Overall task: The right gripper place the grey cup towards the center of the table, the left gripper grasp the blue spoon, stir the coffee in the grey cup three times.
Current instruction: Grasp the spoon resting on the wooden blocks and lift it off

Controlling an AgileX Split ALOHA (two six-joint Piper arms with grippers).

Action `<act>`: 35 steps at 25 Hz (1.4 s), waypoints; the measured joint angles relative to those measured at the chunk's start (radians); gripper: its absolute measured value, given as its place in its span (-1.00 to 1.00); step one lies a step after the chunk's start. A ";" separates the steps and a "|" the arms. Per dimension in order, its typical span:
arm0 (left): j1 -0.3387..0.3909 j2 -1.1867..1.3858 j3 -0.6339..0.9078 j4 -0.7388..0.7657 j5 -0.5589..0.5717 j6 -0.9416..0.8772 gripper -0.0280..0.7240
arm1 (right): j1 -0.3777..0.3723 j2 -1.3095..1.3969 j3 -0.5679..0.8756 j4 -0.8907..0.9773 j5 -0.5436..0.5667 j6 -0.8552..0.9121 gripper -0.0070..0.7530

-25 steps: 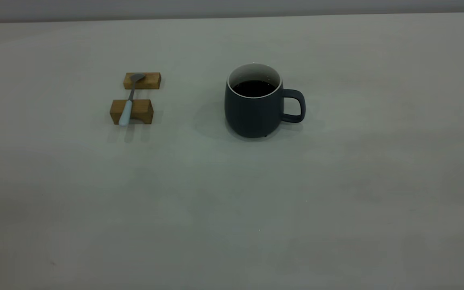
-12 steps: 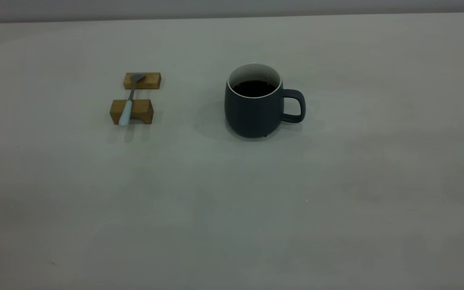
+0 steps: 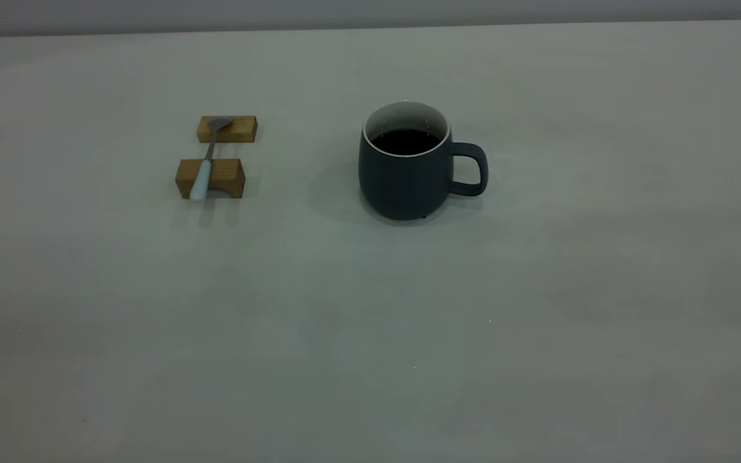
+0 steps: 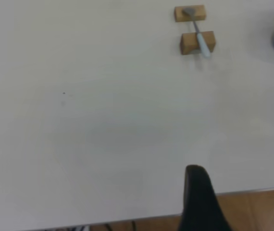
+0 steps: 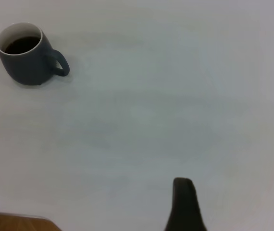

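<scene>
The grey cup (image 3: 406,170) stands upright near the middle of the table (image 3: 370,321), its handle to the right, with dark coffee (image 3: 406,140) inside. To its left the blue spoon (image 3: 203,168) lies across two wooden blocks. Neither gripper shows in the exterior view. In the left wrist view my left gripper (image 4: 198,202) is a dark tip at the table's near edge, far from the spoon (image 4: 202,41). In the right wrist view my right gripper (image 5: 184,207) is a dark tip over bare table, far from the cup (image 5: 26,62).
Two brown wooden blocks, a far one (image 3: 235,130) and a near one (image 3: 222,178), carry the spoon. The table's near edge, with brown floor (image 4: 252,211) past it, shows in the left wrist view. A grey wall (image 3: 370,13) rises behind the table.
</scene>
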 joint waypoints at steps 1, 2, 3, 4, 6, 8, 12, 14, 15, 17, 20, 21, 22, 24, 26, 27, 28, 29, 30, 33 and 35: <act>0.000 0.000 0.000 -0.006 0.000 -0.006 0.45 | 0.000 0.000 0.000 0.000 0.000 0.000 0.57; 0.000 0.000 0.000 -0.007 0.000 -0.012 0.45 | 0.000 0.000 0.000 0.000 0.000 0.000 0.57; 0.000 0.000 0.000 -0.008 0.000 -0.016 0.45 | 0.000 0.000 0.000 0.000 0.000 0.000 0.57; 0.000 0.004 -0.001 -0.006 0.000 -0.021 0.45 | 0.000 0.000 0.000 0.000 0.000 0.000 0.57; 0.000 0.043 -0.019 -0.003 -0.012 -0.042 0.45 | 0.000 0.000 0.000 0.000 0.000 0.000 0.57; 0.000 0.139 -0.052 0.007 -0.047 -0.054 0.47 | 0.000 0.000 0.000 0.001 0.000 0.000 0.57; 0.000 0.403 -0.101 0.047 -0.189 -0.061 0.51 | 0.000 0.000 0.000 0.001 0.000 0.000 0.57; 0.000 0.571 -0.117 0.051 -0.286 -0.061 0.53 | 0.000 0.000 0.000 0.001 0.000 0.000 0.57; 0.000 0.656 -0.125 0.049 -0.339 -0.067 0.55 | 0.000 0.000 0.000 0.001 0.000 0.000 0.57; 0.000 0.814 -0.152 0.030 -0.429 -0.081 0.59 | 0.000 0.000 0.000 0.001 0.000 0.000 0.57; 0.000 1.058 -0.212 -0.008 -0.527 -0.078 0.63 | 0.000 0.000 0.000 0.001 0.000 0.000 0.57; 0.000 1.144 -0.241 -0.014 -0.542 -0.069 0.63 | 0.000 0.000 0.000 0.001 0.000 0.000 0.57; 0.000 1.229 -0.267 -0.023 -0.552 -0.061 0.64 | 0.000 0.000 0.000 0.001 0.000 0.000 0.57; -0.011 1.382 -0.338 -0.040 -0.562 -0.037 0.64 | 0.000 0.000 0.000 0.001 0.000 0.000 0.57; -0.037 1.544 -0.413 -0.055 -0.569 -0.019 0.64 | 0.000 0.000 0.000 0.001 0.000 0.000 0.57; -0.055 1.609 -0.457 -0.058 -0.569 -0.017 0.64 | 0.000 0.000 0.000 0.001 0.000 0.000 0.57; -0.075 1.683 -0.502 -0.060 -0.569 -0.018 0.64 | 0.000 0.000 0.000 0.001 0.000 0.000 0.57; -0.091 1.753 -0.539 -0.062 -0.569 -0.020 0.64 | 0.000 0.000 0.000 0.001 0.000 0.000 0.57; -0.111 1.808 -0.583 -0.062 -0.570 -0.025 0.64 | 0.000 0.000 0.000 0.001 0.000 0.000 0.57; -0.166 1.977 -0.699 -0.065 -0.568 -0.043 0.64 | 0.000 0.000 0.000 0.001 0.000 0.000 0.57; -0.194 2.056 -0.763 -0.065 -0.568 -0.070 0.64 | 0.000 0.000 0.000 0.001 0.000 0.000 0.57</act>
